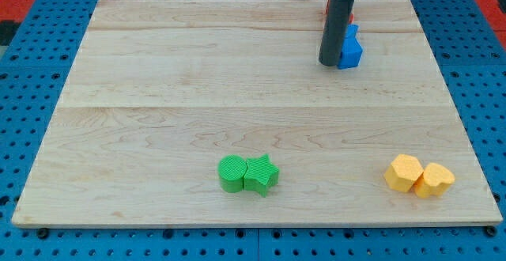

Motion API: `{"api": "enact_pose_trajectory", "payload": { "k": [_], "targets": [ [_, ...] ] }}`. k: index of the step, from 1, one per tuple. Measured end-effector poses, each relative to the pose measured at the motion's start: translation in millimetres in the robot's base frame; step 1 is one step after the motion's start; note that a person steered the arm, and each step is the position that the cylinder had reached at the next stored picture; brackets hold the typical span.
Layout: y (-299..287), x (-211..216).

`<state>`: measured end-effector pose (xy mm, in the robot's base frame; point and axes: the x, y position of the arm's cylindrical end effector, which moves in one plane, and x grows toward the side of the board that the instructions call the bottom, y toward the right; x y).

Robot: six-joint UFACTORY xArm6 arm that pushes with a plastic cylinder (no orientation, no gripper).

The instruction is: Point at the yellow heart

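Observation:
The yellow heart (434, 179) lies near the board's bottom right corner, touching a yellow hexagon-like block (403, 172) on its left. My tip (330, 63) stands on the board near the view's top, right of centre, far above the yellow heart. It is right beside the left face of a blue block (350, 48). A red block (326, 9) is mostly hidden behind the rod.
A green round block (232, 173) and a green star (261, 174) touch each other near the board's bottom centre. The wooden board (158, 95) lies on a blue pegboard surface (32, 71).

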<state>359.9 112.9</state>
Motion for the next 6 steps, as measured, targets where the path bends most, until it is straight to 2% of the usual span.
{"api": "enact_pose_trajectory", "payload": {
  "k": [1,5,6],
  "targets": [
    [-15,48],
    [-14,224],
    [45,254]
  ]
}}
